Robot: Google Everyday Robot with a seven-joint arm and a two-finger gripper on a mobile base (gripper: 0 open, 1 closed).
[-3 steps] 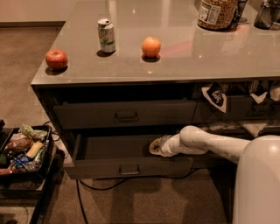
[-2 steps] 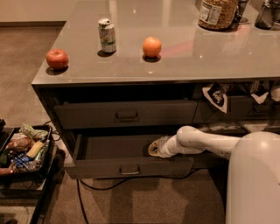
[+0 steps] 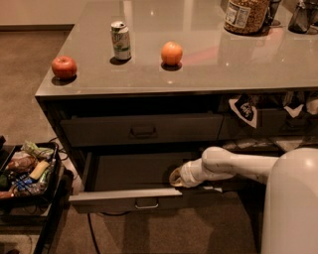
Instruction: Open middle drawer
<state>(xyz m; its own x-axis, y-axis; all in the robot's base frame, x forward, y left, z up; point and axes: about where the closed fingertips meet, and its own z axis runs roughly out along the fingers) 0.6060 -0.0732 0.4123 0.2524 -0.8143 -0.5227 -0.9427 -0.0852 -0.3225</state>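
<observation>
The middle drawer (image 3: 139,197) is pulled well out from the counter. Its dark-grey front with a small loop handle (image 3: 146,203) faces me, and its plain interior (image 3: 131,171) is exposed. My gripper (image 3: 175,177) reaches in from the right on the white arm (image 3: 233,166). It sits inside the drawer just behind the front panel, right of the handle. The top drawer (image 3: 143,130) above it is closed. Any drawer below is hidden under the open one.
On the counter top (image 3: 208,69) stand a red apple (image 3: 64,67), a soda can (image 3: 120,40), an orange (image 3: 171,53) and a jar (image 3: 247,15). A black bin of packaged items (image 3: 25,171) stands raised off the floor at the left, near the drawer's corner. My white base (image 3: 290,208) fills the lower right.
The middle drawer has slid further out toward me, and my gripper has moved the same way with it inside the drawer.
</observation>
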